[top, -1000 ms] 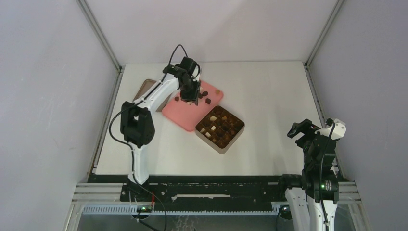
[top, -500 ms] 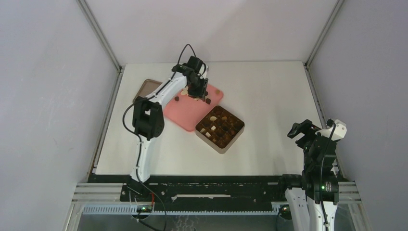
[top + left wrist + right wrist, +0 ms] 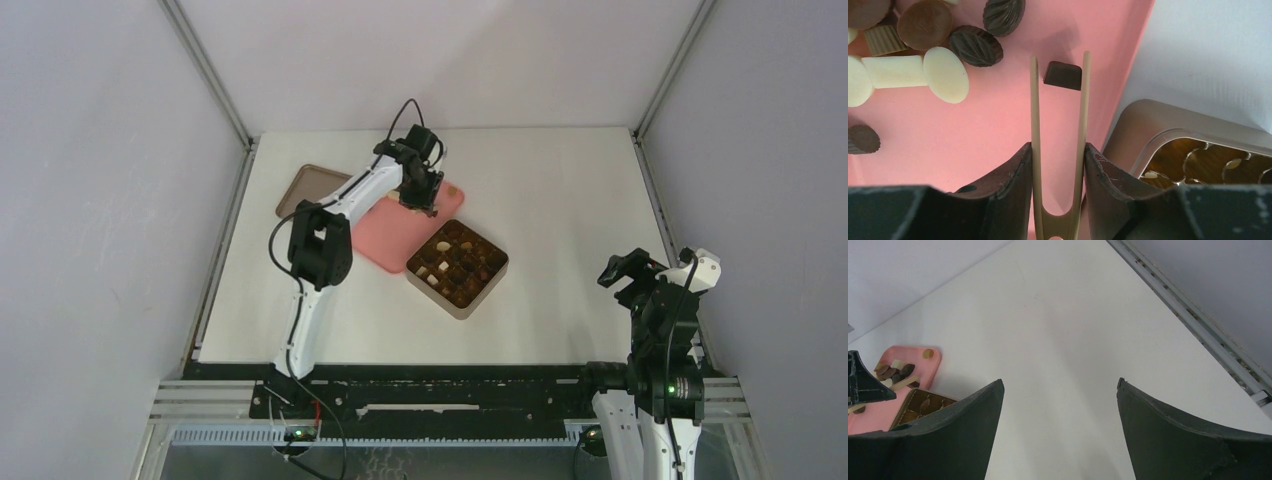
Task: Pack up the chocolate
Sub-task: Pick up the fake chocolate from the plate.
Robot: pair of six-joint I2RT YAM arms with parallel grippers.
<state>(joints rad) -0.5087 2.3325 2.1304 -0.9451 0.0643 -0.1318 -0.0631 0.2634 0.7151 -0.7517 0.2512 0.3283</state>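
Observation:
My left gripper (image 3: 1058, 150) is shut on thin wooden tongs (image 3: 1035, 120) over the pink tray (image 3: 973, 145). The tong tips straddle one dark brown chocolate (image 3: 1062, 75) lying near the tray's right edge; it sits against the right tine, with a thin gap on the left. A heap of dark, brown and cream chocolate (image 3: 923, 55) lies at the upper left. The tan tin (image 3: 1158, 125) with its gridded insert is just right of the tray, and several cells hold pieces (image 3: 457, 262). My right gripper (image 3: 1060, 385) hangs open and empty at the near right (image 3: 628, 270).
The tin's tan lid (image 3: 305, 187) lies on the table left of the pink tray (image 3: 385, 240). The left arm stretches over the tray. Cage posts and walls stand along the table's left and right edges.
The left arm has swung right along the tray towards its far right corner, uncovering more of the lid. The tongs now sit around the dark piece. The right arm has not moved.

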